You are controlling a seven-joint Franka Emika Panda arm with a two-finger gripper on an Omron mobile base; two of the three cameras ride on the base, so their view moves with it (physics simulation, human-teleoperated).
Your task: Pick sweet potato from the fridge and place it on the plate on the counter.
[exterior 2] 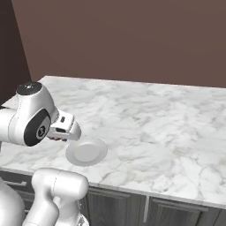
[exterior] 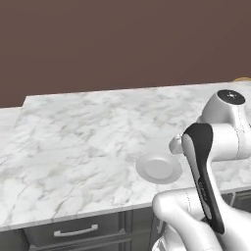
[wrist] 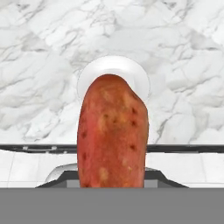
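Note:
The reddish-orange sweet potato (wrist: 113,135) stands upright in the middle of the hand view, with my gripper (exterior 2: 69,131) shut on it. The fingertips show on either side of it. Past its top end the small round white plate (wrist: 131,70) lies on the white-and-grey marble counter (wrist: 39,65). In the base views the plate (exterior: 158,168) (exterior 2: 87,151) sits near the counter's front edge. My hand hovers just above its near-left rim in the right base view. The fridge is out of view.
Dark grey cabinets with a silver handle (exterior: 76,230) run below the counter's front edge. A brown wall (exterior: 122,39) backs the counter. A small yellowish thing (exterior: 242,78) peeks in at the far right. My own arm (exterior: 206,171) leaves the plate's right side in clear view.

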